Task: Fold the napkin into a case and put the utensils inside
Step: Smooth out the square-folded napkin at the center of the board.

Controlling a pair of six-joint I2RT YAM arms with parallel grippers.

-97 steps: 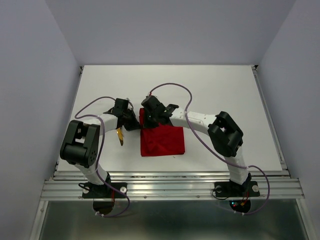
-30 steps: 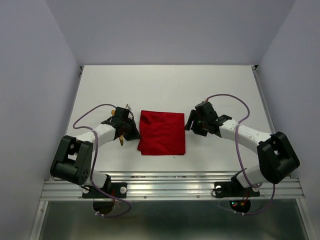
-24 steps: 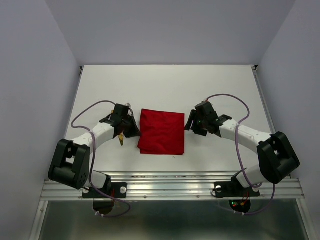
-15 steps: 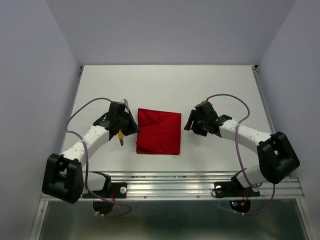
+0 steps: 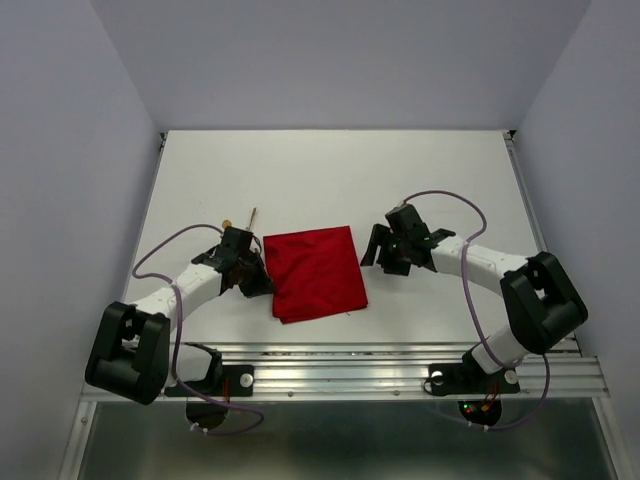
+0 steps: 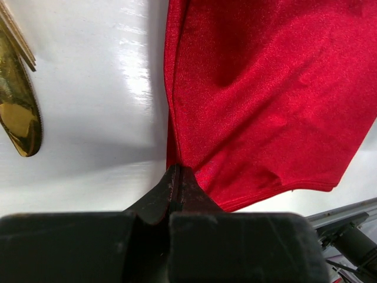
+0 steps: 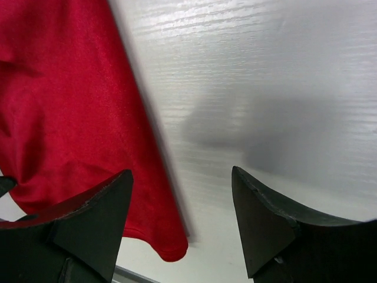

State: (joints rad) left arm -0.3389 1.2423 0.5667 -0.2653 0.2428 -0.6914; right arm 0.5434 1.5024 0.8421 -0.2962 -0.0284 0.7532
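Note:
The red napkin [image 5: 315, 272] lies folded and skewed on the white table [image 5: 330, 170]. My left gripper [image 5: 260, 282] is shut on its left edge, the jaws pinched together on the cloth [image 6: 177, 172]. In the left wrist view the napkin [image 6: 265, 88] spreads to the right. The utensils [image 5: 252, 216] poke out behind the left gripper. The gold knife tip [image 6: 19, 112] lies left of the cloth. My right gripper [image 5: 377, 250] stands open beside the napkin's right edge. In its wrist view the right gripper [image 7: 181, 172] straddles the edge of the napkin [image 7: 59, 88], holding nothing.
The metal rail [image 5: 340, 375] with both arm bases runs along the near edge. Purple cables [image 5: 440, 195] loop above each arm. Grey walls enclose the table on three sides.
The napkin has slid toward the near left and turned askew, pulled by the shut left gripper as that arm drew back. The right gripper shifted right and opened.

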